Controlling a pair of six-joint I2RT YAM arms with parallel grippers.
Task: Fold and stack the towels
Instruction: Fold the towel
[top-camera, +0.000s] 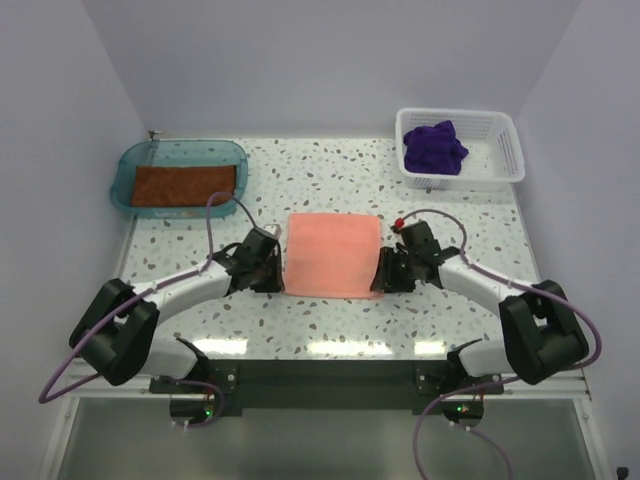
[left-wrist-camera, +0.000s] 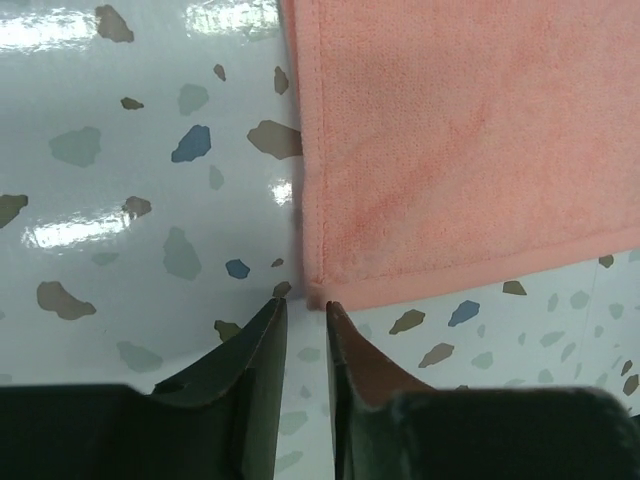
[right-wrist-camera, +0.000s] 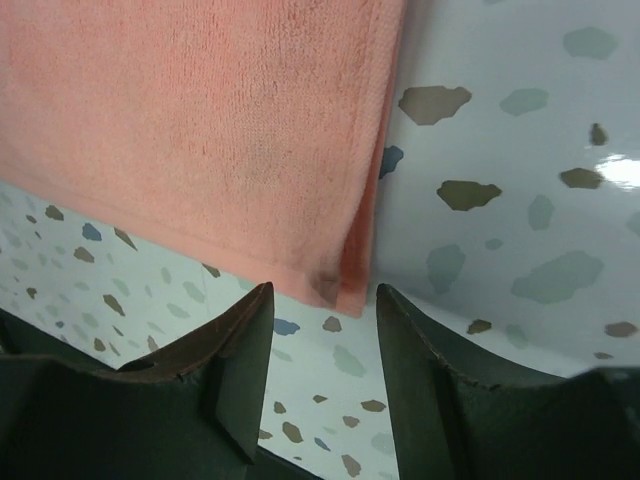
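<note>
Left jaws, a narrow empty slit, and right jaws, wider and also empty, flank the near corners of the salmon pink towel (top-camera: 332, 253). It lies flat and hemmed at mid-surface (top-camera: 300, 180). Folding it seems to be the step in hand, and the next move calls for pinching both corners. Far left, the rust brown towel (top-camera: 185, 183) lies flat in the teal tray (top-camera: 125, 165); far right, the purple towel (top-camera: 435, 147) sits crumpled in the mesh basket (top-camera: 505, 150).

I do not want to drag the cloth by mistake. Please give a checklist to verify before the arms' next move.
1. Left gripper free of pink towel: ok, jaws slightly apart, corner not pinched.
2. Right gripper free of it: ok, jaws open.
3. Pink towel flat on table: ok.
4. Brown towel in tray: ok.
5. Purple towel folded: not ok, crumpled in basket.
6. Pink towel fully folded: cannot tell.
</note>
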